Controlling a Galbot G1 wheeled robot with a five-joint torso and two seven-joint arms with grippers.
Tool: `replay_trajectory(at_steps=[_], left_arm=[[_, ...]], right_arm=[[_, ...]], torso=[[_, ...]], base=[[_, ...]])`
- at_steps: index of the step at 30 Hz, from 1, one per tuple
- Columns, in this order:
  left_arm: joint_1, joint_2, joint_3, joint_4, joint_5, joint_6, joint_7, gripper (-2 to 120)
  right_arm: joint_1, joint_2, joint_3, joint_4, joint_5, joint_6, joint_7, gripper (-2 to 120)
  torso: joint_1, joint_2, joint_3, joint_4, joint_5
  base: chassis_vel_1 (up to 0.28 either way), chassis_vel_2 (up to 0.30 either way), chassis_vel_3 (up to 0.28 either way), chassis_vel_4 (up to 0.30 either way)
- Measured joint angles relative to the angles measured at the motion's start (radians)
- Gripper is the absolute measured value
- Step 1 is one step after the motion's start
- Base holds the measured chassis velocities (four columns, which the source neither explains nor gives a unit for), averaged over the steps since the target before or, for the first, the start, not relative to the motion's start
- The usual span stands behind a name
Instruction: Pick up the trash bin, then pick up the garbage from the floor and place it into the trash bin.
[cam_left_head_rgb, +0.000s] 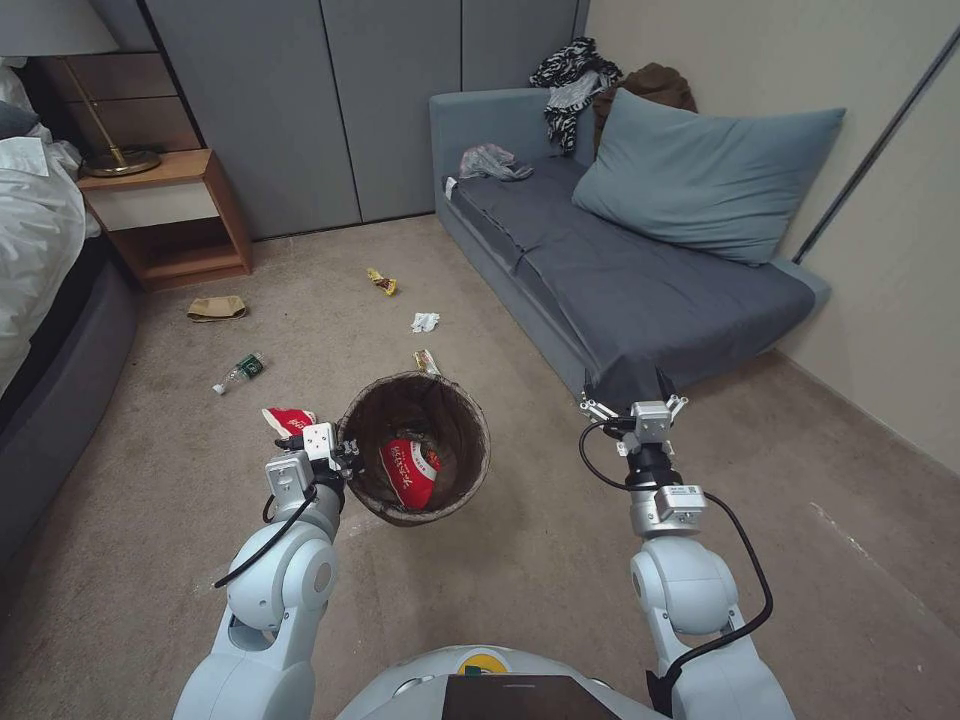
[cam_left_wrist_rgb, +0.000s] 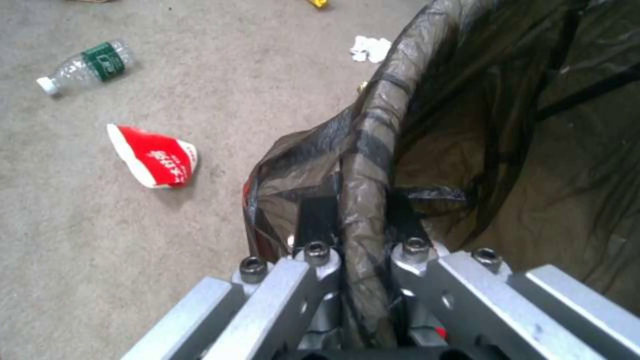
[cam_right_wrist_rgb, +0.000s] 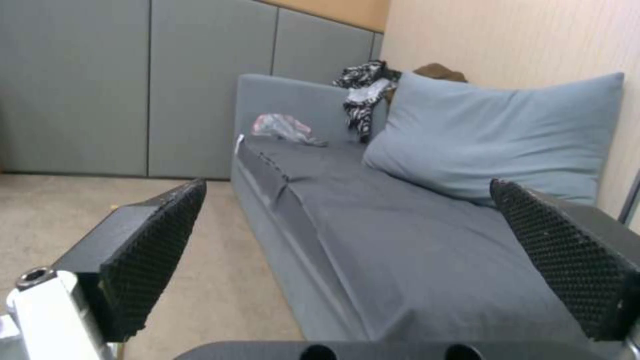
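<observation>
On the carpet ahead of me, largest first:

Sofa: I see it grey along the right wall, with a blue pillow leaning at its back and clothes heaped at the far end.

Bed: at my far left, white covers, with a wooden nightstand beyond it.

Bin: I hold it up in front of me, tilted with its mouth toward my head camera, the brown bag folded over the rim. A crushed red cup lies inside.

Left gripper: I have it clamped on the bin's near-left rim; my left wrist camera shows one finger outside the bag-covered rim and one inside.

Right gripper: I have it raised to the right of the bin, well apart from it, spread wide and holding nothing, its pads facing the sofa.

Brown paper: on the floor near the nightstand.

Second red cup: on the floor just left of the bin.

Bottle: lying on its side, green label, beyond that cup.

Tissue: beyond the bin, near the sofa's edge.

Yellow wrapper: farther off than the tissue.

Small wrapper: just past the bin's far rim.
</observation>
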Motion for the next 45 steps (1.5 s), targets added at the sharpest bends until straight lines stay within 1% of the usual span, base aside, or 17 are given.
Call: replay_trajectory(at_steps=[45], left_arm=[[0.004, 0.000, 0.000, -0.013, -0.012, 0.005, -0.003, 3]], right_arm=[[-0.003, -0.001, -0.002, 0.014, 0.001, -0.005, 0.001, 100]], torso=[[0.000, 0.000, 0.000, 0.0001, 0.0000]], base=[[0.003, 0.003, 0.003, 0.003]])
